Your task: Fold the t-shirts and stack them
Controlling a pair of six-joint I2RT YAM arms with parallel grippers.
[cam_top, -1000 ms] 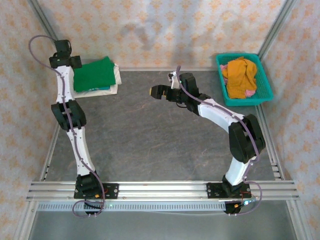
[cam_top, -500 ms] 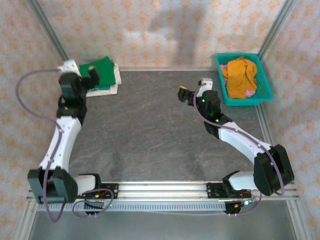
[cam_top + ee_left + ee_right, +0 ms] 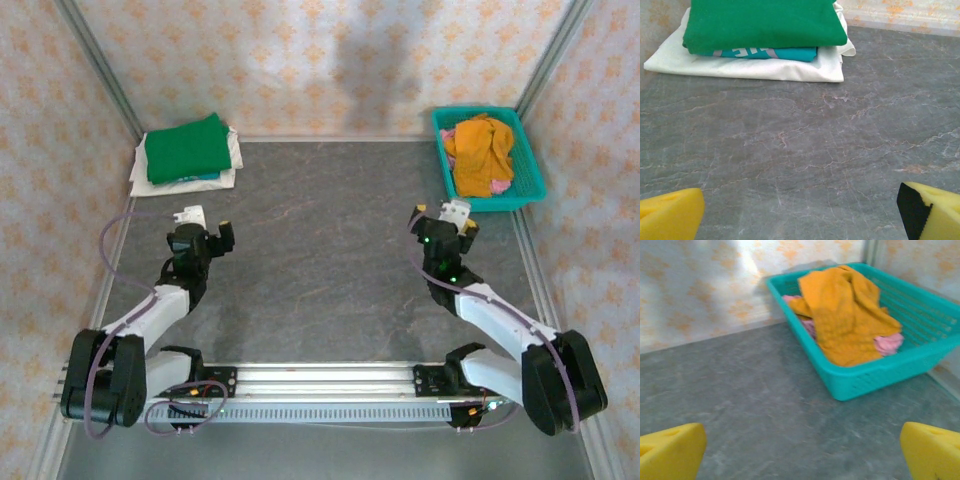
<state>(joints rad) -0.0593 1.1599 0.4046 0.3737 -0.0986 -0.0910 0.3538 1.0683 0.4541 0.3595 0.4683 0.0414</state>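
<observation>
— Yellow pads [image 3: 670, 215] on the left gripper [image 3: 203, 238]: how do they stand?
— Wide apart, holding nothing, low in the left wrist frame over the grey table [image 3: 805, 145].
— And the right gripper [image 3: 441, 222]?
— Also spread and empty, right of centre in the overhead frame.
— Where are the t-shirts [image 3: 188, 155]?
— One folded stack, upper left of the overhead frame: deep-green t-shirt [image 3: 762, 22] on top, teal t-shirt [image 3: 760, 52] under it, white t-shirt [image 3: 755, 70] at the bottom.
— Past the right gripper?
— A teal basket [image 3: 875, 375] at upper right, orange cloth [image 3: 845, 315] and pink cloth [image 3: 888, 342] inside.
</observation>
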